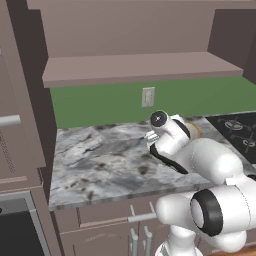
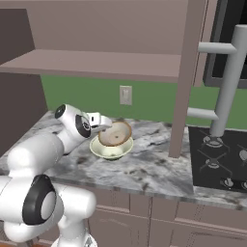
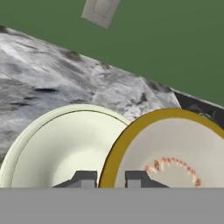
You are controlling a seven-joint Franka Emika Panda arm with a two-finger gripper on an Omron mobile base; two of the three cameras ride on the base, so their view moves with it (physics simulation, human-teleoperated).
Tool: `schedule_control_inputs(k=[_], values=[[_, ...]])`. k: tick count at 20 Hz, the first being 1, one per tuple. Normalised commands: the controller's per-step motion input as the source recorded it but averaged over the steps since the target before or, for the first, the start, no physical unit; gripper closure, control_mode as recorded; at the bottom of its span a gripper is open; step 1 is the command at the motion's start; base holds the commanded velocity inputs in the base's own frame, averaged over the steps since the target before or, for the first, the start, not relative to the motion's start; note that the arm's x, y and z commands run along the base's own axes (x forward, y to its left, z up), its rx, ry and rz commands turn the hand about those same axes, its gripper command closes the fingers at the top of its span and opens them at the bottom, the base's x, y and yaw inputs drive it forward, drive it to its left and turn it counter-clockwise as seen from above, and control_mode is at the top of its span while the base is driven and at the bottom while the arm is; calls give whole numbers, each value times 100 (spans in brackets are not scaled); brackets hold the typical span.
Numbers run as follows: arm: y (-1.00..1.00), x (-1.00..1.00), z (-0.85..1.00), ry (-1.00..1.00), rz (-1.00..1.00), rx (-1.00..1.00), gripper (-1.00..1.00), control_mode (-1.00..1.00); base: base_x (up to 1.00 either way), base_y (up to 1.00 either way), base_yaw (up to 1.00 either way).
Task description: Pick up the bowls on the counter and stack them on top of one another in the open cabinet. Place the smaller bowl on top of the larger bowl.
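The smaller bowl, tan-brown with a whitish inside, hangs tilted over the larger bowl. My gripper is shut on its left rim. In the hand view the brown rim of the smaller bowl runs between my two fingertips, and the cream-green larger bowl lies to its left on the counter. Whether the two bowls touch I cannot tell. In the left base view my arm hides most of both bowls; a sliver of the smaller bowl shows. The open cabinet spans the wall above the counter.
A wall outlet sits on the green backsplash behind the bowls. The black stovetop lies to the right, beyond a brown upright panel. A silver bar handle stands at the far right. Drawers with silver handles run under the counter.
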Motion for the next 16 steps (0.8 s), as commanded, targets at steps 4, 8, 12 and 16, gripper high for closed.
schedule_control_inputs(k=[4,8,12,16], values=[[0,0,0,0,0,1,100,-100,0,0,0],[6,0,-7,0,0,1,100,-100,0,0,0],[30,0,-17,0,0,1,100,-100,0,0,0],[32,3,-14,0,0,2,100,-100,0,0,0]])
